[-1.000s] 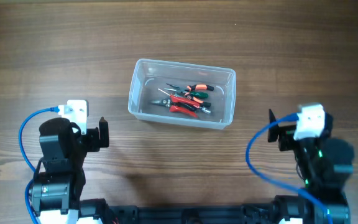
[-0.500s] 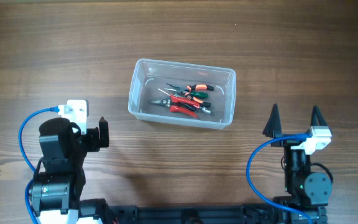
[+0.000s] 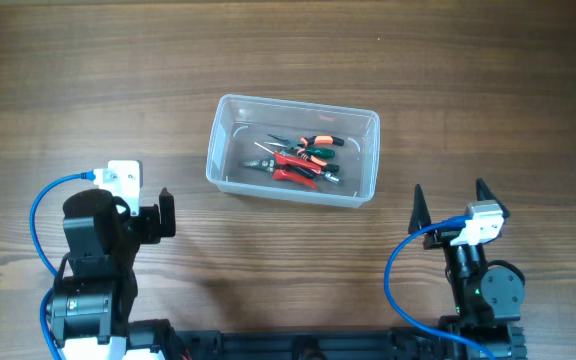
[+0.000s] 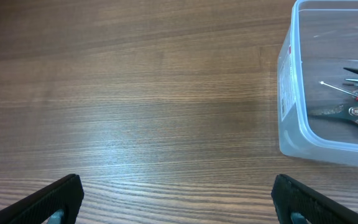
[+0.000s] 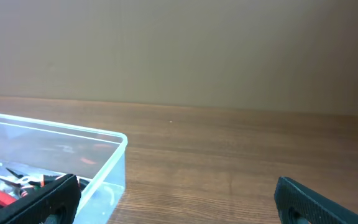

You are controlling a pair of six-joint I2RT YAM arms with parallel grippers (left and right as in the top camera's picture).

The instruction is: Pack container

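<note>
Overhead, the one container [image 3: 236,135] sits mid-surface [image 3: 88,80], holding a tangle of hand tools [image 3: 298,158] with red, orange and green handles, at least three though I cannot count them exactly. Nothing loose lies outside it, so the packing looks essentially done; of the two pincers, the right pincer [image 3: 450,198] is spread and empty and the left pincer [image 3: 163,215] is well clear of the tub. The left wrist view shows that pincer released wide, grasping nothing, with the container's corner off to the right, and the right wrist view likewise shows a released, empty pincer, the container low at left.
</note>
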